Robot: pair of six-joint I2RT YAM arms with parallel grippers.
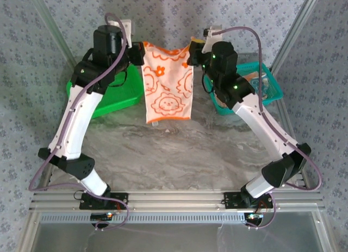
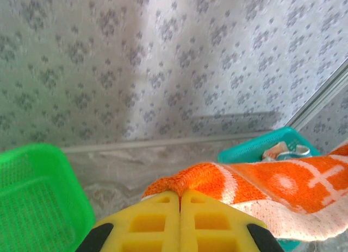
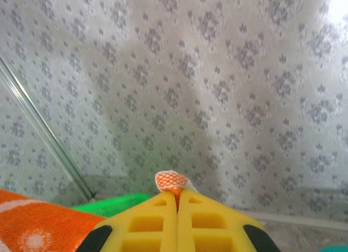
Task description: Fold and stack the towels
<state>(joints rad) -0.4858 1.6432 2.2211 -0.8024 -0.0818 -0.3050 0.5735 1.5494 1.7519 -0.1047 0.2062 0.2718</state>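
Orange-and-white printed towel [image 1: 167, 83], hung open at upper centre of the top view, one top corner clamped in the left claw [image 1: 142, 44], the other in the right claw [image 1: 191, 44]. No fold made, no stack begun, as judged; more cloths [image 1: 251, 78] in teal basket [image 1: 273, 89] at right, number unclear; lower hem touching desk [image 1: 179, 154] or not, cannot tell.

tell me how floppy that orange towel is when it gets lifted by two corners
Probably very floppy: the towel hangs straight down from corners pinched by the left fingers and right fingers. Likely light, since small corner pinches carry it. Its looped surface looks unlikely to slip.
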